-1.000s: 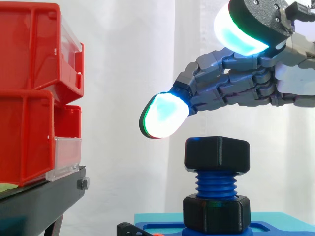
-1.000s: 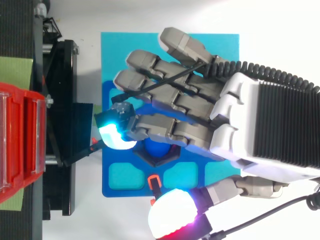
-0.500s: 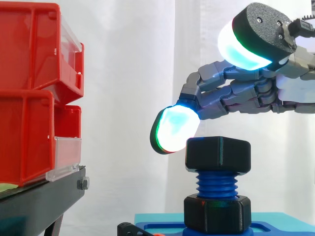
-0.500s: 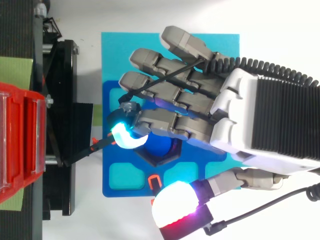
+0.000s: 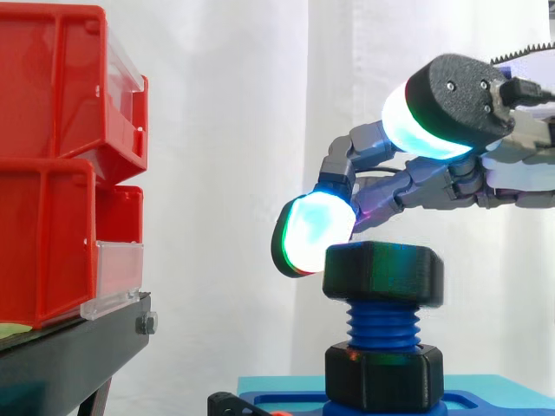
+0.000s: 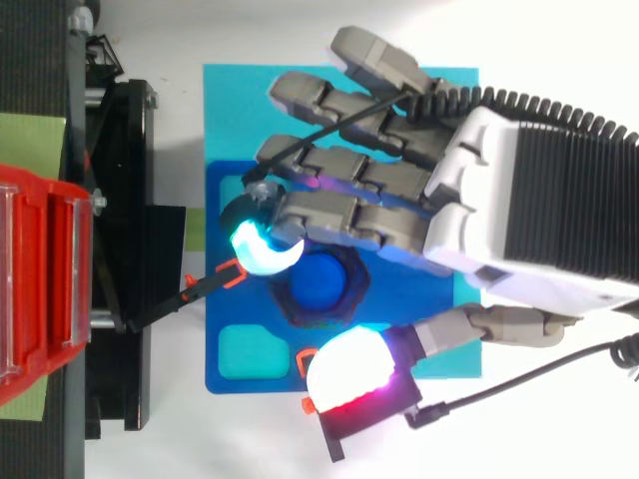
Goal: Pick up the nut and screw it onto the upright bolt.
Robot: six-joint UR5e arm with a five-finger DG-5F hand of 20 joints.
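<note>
Moved: against a second ago, we find the grey robot hand (image 6: pixel 519 210) lower and shifted toward the top view's upper edge. Its lit fingertip, then above and left of the black hexagonal nut (image 5: pixel 383 273), now sits at the nut's upper left corner. The top of the blue threaded bolt (image 6: pixel 321 282) is now uncovered from above.
Fingers: we see the fingers (image 5: pixel 314 232) stretched over the nut with tips bent down. One cyan-white pad is at the nut's corner, touching or just short of it; we cannot tell which. They pinch nothing.
Thumb: the thumb (image 6: pixel 349 377), its pad white and red, is spread away from the fingers. It is higher than the nut in the side view and beside it from above.
Nut: it sits level on the bolt's top end, under the fingers.
Bolt: it stands upright, with bare thread between the nut and a second black hexagonal piece (image 5: pixel 381 374) at its foot.
Base: we see a dark blue tray with recesses (image 6: pixel 245 384) on a cyan plate (image 6: pixel 235 115), lying on the white counter (image 6: pixel 300 30).
Left side: red plastic bins (image 5: pixel 52 165) are stacked on a black stand (image 5: pixel 69 355), well apart from the hand, before a white curtain (image 5: pixel 234 130).
</note>
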